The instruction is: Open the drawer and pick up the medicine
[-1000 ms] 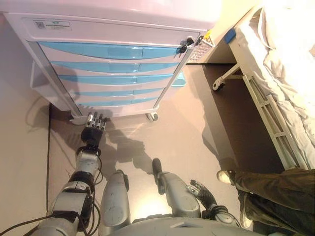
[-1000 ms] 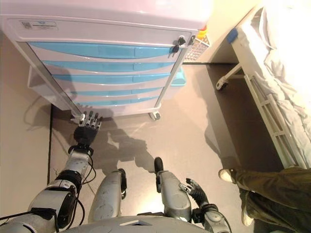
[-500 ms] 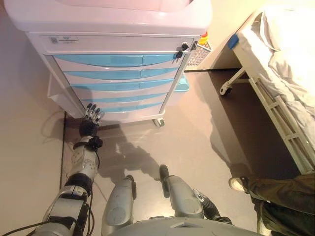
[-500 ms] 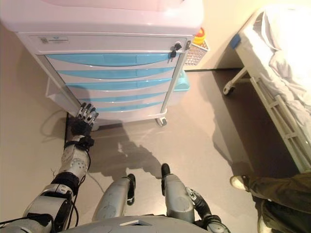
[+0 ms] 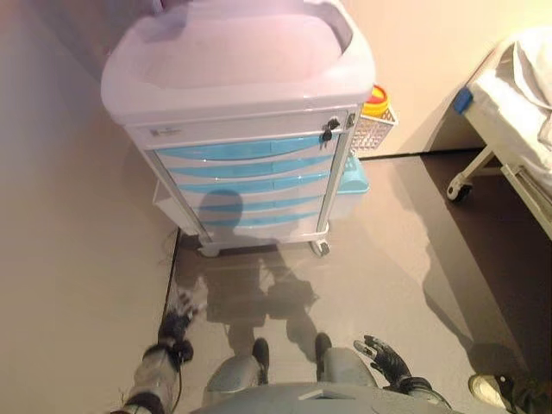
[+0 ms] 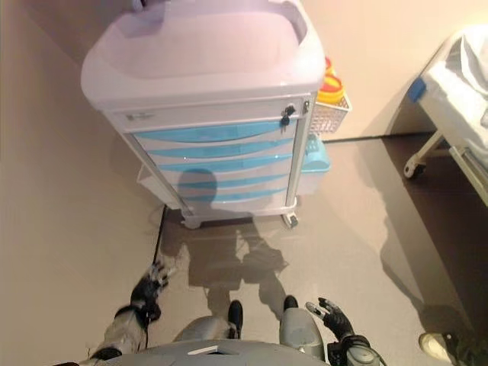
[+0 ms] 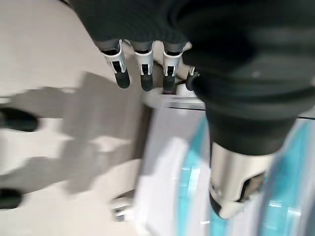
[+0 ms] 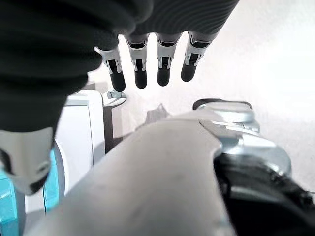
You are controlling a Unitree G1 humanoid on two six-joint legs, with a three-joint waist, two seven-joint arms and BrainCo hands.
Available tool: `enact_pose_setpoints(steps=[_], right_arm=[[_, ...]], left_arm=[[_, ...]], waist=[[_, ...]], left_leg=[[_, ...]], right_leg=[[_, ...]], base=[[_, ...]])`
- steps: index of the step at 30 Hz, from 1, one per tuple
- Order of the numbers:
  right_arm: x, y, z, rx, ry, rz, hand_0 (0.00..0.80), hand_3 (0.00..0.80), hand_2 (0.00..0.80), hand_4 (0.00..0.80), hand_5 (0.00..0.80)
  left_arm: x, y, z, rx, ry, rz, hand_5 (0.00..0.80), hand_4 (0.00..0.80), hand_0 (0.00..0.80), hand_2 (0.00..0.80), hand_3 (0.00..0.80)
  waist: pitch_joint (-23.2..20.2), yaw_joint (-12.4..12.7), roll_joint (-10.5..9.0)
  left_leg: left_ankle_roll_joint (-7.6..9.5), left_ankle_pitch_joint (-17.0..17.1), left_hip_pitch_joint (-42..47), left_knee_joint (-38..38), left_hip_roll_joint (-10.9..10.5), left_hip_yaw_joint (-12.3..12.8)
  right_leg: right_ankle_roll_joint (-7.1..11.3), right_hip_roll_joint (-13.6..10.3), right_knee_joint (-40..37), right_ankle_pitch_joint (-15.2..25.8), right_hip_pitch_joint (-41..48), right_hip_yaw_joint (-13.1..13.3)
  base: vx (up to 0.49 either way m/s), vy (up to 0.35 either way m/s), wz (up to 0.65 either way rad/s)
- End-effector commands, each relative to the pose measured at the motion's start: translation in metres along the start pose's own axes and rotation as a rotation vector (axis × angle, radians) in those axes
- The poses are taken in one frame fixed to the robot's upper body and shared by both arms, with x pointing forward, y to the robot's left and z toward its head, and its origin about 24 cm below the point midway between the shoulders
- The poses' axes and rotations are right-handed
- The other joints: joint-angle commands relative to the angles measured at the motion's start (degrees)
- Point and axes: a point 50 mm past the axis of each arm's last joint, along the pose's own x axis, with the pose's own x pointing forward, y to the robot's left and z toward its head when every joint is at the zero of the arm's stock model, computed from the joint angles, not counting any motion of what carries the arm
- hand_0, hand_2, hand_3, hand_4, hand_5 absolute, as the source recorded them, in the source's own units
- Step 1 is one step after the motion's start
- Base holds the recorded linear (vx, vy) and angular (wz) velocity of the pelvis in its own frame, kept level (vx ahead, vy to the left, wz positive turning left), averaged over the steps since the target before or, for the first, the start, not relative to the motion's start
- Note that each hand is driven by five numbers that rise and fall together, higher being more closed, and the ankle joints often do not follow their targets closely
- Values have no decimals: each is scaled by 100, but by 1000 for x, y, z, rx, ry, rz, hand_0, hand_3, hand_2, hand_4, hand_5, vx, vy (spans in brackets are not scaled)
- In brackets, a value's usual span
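Note:
A white medical cart [image 5: 250,95] stands ahead with several light-blue drawers [image 5: 246,168], all shut; keys hang in a lock [image 5: 329,131] at the top right of its front. No medicine shows in any view. My left hand [image 5: 177,323] hangs low at the lower left, well short of the cart, fingers [image 7: 142,73] straight and empty. My right hand [image 5: 384,355] is low at the lower right, fingers [image 8: 147,69] straight and empty.
A wire basket [image 5: 373,134] with a yellow container [image 5: 376,99] hangs on the cart's right side, above a blue bin [image 5: 355,177]. A bed [image 5: 517,95] stands at the right. A person's shoe [image 5: 487,388] shows at the lower right.
The camera has pulled back and up, so the whole cart top now shows. My left hand, which was by the cart's lowest drawers, is now low and away from the cart.

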Motion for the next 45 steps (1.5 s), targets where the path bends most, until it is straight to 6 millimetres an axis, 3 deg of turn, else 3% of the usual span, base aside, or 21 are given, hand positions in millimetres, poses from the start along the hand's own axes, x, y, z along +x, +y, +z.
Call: enact_pose_setpoints(steps=[1,6,10,17,21,24,31,33,35,41,45], right_arm=[[6,1,18,-45,-73,28,0,0,0,0,0],[9,10,18,-59,-53,48,0,0,0,0,0],[10,11,18,-62,-37,47,0,0,0,0,0],[12,3,21,-92,-22,24,0,0,0,0,0],[17,-4,40,-92,-81,-5,0,0,0,0,0],[22,-4,67,-82,-183,-13,0,0,0,0,0],[27,1,99,-67,-301,-10,0,0,0,0,0],[27,2,104,-65,-323,-9,0,0,0,0,0],[28,1,116,-49,-370,-13,0,0,0,0,0],[28,5,146,-4,-453,2,0,0,0,0,0],[27,6,145,-9,-448,15,0,0,0,0,0]], left_arm=[[2,-12,-1,67,18,-108,0,0,0,0,0],[-4,-13,-25,-50,112,-80,0,0,0,0,0],[-3,-12,-24,-73,116,-63,0,0,0,0,0],[13,-24,12,-141,-7,-116,0,0,0,0,0],[25,-42,45,-215,-117,-203,0,0,0,0,0],[33,-63,87,-250,-245,-299,0,0,0,0,0],[32,-98,156,-297,-468,-428,0,0,0,0,0],[29,-107,174,-318,-523,-473,0,0,0,0,0],[20,-118,209,-345,-642,-532,0,0,0,0,0],[1,-126,283,-395,-813,-597,0,0,0,0,0],[-18,-127,333,-442,-922,-626,0,0,0,0,0]], waist=[[-41,-56,-15],[-166,-34,-90],[-140,-14,-134],[121,-79,-119],[470,-70,-104],[858,-61,-127],[1251,-115,-183],[1345,-139,-200],[1520,-181,-255],[1809,-311,-422],[1825,-455,-463]], left_leg=[[-74,-246,-119,350,-190,99],[-82,-289,77,149,-109,192],[-76,-304,153,97,-52,245],[-69,-234,39,71,106,299],[-62,-153,-316,179,158,257],[-41,-35,-886,324,231,221],[-48,147,-1778,581,313,191],[-66,186,-1940,604,313,178],[-85,208,-2175,656,276,185],[-89,174,-2624,832,241,292],[-97,179,-2876,884,226,307]], right_leg=[[-102,197,-334,133,460,-180],[-139,231,-468,105,602,-228],[-156,245,-471,91,650,-257],[-193,265,-147,-26,413,-274],[-233,269,91,-36,21,-273],[-271,339,416,-7,-625,-215],[-283,497,808,54,-1572,-28],[-276,530,781,112,-1720,15],[-260,565,637,250,-1893,96],[-237,611,409,481,-2222,222],[-256,663,460,483,-2491,321]], base=[[-49,-7,3],[-19,-6,1],[-11,-10,3],[-48,0,3],[-161,-12,11],[-253,-46,12],[-125,-39,-1],[-49,-33,-2],[-69,-57,-7],[-34,-61,-16],[32,-30,-13]])
